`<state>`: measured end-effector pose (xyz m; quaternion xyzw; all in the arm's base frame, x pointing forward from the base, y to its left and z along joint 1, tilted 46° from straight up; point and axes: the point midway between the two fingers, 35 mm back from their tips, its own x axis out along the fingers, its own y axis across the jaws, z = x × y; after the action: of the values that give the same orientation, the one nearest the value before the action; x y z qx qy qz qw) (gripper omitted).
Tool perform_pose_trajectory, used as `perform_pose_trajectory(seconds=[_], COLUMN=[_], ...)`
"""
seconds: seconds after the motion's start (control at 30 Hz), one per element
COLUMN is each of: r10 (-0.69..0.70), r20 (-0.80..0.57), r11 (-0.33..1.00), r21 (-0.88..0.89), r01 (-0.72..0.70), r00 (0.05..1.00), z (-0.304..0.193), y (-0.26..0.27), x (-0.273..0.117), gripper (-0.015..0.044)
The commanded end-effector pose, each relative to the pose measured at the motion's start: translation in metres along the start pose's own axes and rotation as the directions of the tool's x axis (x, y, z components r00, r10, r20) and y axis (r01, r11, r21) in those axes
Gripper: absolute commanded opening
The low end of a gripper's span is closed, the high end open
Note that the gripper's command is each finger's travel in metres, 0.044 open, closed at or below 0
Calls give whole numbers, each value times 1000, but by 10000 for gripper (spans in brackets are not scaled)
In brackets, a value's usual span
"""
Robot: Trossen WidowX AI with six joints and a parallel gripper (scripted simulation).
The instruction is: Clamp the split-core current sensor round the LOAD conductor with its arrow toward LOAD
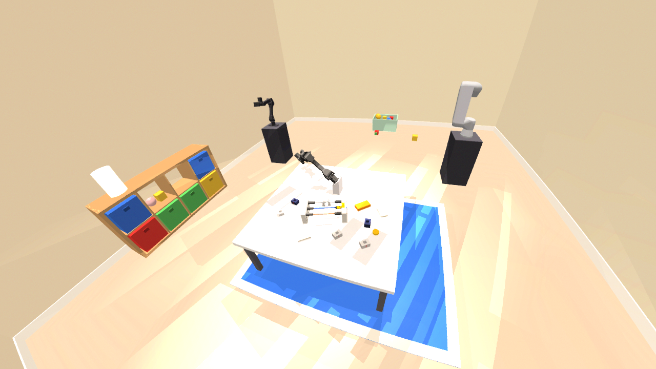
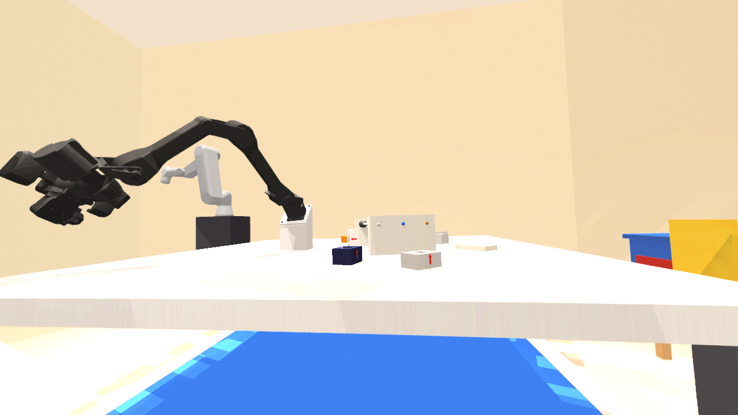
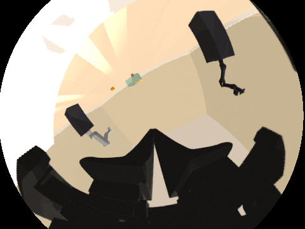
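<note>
The white fixture (image 1: 304, 218) (image 2: 402, 238) in the middle of the table (image 1: 316, 261) (image 2: 361, 309) holds three parallel conductors: grey (image 1: 324, 202), blue (image 1: 324, 207) and orange (image 1: 324, 213). A small yellow marker (image 1: 342, 205) sits at its right end; I cannot read any label. Two dark blue blocks (image 1: 294, 201) (image 1: 367, 222) (image 2: 346, 255) and three white blocks (image 1: 337, 233) (image 1: 364, 243) (image 2: 421, 259), some with red arrows, stand around it. I cannot tell which one is the open sensor. My gripper (image 1: 299, 156) (image 2: 15, 170) (image 3: 152, 131) is shut and empty, high in the air beyond the table's far left corner, well away from all of them.
A yellow-orange slab (image 1: 362, 205) and an orange disc (image 1: 375, 231) lie right of the fixture. The arm's white base block (image 1: 337, 184) (image 2: 296, 234) stands at the table's far edge. Two other arms on black pedestals (image 1: 277, 142) (image 1: 459, 157) stand on the floor beyond.
</note>
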<state>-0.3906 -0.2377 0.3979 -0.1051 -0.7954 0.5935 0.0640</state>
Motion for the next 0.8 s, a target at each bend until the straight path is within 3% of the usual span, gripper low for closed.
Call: perform_pose_trajectory(seconds=[0.0, 0.1, 0.23, 0.53, 0.77], r10=[-1, -24, -88, -207, -276], r20=[5, 72, 268, 660, 870], r11=[1000, 999, 988, 916, 847], r21=[2, 38, 148, 390, 421], r01=[1, 21, 50, -93, -325], r00=[1000, 997, 959, 722, 408], z=[1, 14, 47, 86, 84], y=[0, -5, -16, -28, -20], x=[-1, -18, -73, -220, -342], gripper=[26, 105, 210, 440, 440])
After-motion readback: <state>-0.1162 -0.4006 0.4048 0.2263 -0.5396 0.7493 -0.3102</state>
